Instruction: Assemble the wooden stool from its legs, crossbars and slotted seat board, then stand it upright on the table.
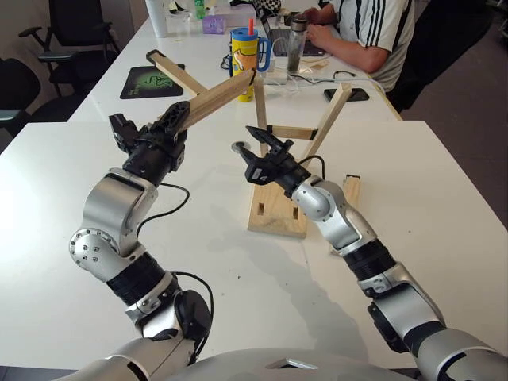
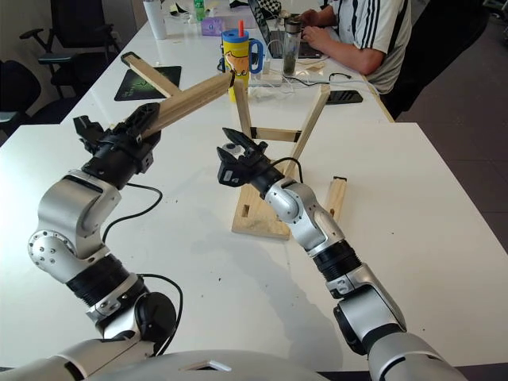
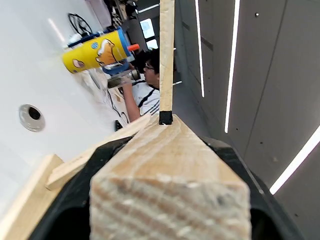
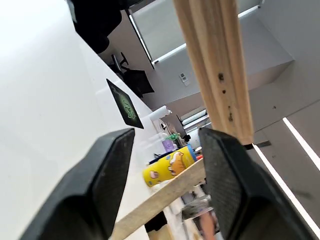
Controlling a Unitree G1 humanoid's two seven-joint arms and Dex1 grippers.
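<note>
The slotted seat board (image 1: 272, 221) lies flat on the white table. Two legs (image 1: 259, 103) (image 1: 331, 109) stand up from it, joined by a crossbar (image 1: 295, 132). My right gripper (image 1: 263, 140) is open just beside the left standing leg (image 4: 215, 65), which runs close past one of its fingers (image 4: 235, 185). My left gripper (image 1: 175, 121) is raised over the table and shut on another leg piece (image 1: 218, 95), which meets a second slanted bar (image 1: 176, 73) partway along. The held wood's end grain (image 3: 170, 200) fills the jaws. A loose wooden part (image 1: 350, 189) lies right of the board.
On the far table stand a yellow cup (image 1: 244, 51) with a blue lid and a bottle (image 1: 296, 44), with a black mat (image 1: 151, 81) and a phone (image 1: 347, 94) lying near them; a person works there. A round cable hole (image 1: 239, 147) sits by my right gripper. Free table lies to the right.
</note>
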